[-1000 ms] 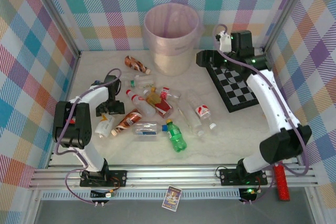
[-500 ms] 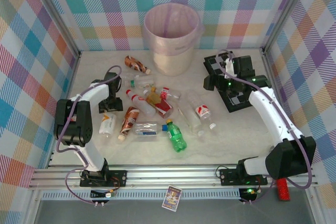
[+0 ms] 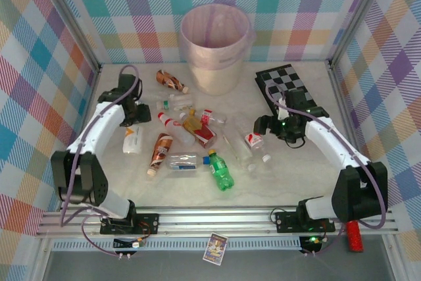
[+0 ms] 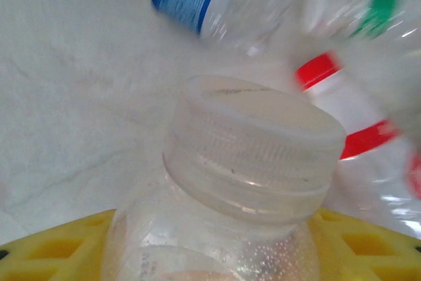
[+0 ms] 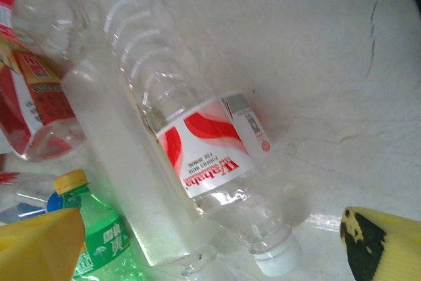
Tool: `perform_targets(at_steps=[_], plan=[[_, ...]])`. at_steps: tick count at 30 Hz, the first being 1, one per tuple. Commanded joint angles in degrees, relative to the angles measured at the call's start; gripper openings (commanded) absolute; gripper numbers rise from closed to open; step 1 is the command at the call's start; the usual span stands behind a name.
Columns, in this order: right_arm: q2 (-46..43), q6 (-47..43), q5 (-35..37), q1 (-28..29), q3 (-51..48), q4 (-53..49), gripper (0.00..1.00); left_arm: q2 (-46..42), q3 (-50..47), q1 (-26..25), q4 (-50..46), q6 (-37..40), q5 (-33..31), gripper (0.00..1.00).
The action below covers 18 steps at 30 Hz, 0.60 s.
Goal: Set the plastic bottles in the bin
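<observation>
Several plastic bottles lie scattered mid-table in front of the bin, a pale bucket with a pink liner at the back. My left gripper is shut on a clear bottle with a white-and-orange label. Its pale cap sticks out between my yellow fingers. My right gripper hovers open just above a clear bottle with a red-and-white label, its fingertips on either side of the bottle's neck end. A green bottle lies at the near side of the pile.
A checkerboard lies at the back right, behind my right arm. A brown bottle lies left of the bin. A red stick and a small card lie on the front rail.
My left gripper has closed on the white-and-orange bottle and carried it toward the back. My right arm has swung from the checkerboard to the red-labelled bottle, staying open.
</observation>
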Motion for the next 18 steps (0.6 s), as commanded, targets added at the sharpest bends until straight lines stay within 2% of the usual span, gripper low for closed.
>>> perform_targets(at_steps=[1,5,13,18], plan=[[1.09,1.72,-1.99,0.6,-1.77,1.05,0.98,-4.83,4.14,0.36,0.11,0.38,6.19,0.5],[1.98,2.12,-2.47,0.77,-3.5,2.38,0.98,-7.19,8.88,0.36,2.7,-1.17,11.21,0.47],[3.73,3.39,-3.47,1.53,-5.49,5.19,0.97,-7.08,18.13,0.28,13.64,-8.99,24.0,0.3],[4.47,5.34,-4.33,1.69,-7.35,8.89,0.96,-4.99,20.73,-0.47,25.54,-16.61,29.15,0.23]])
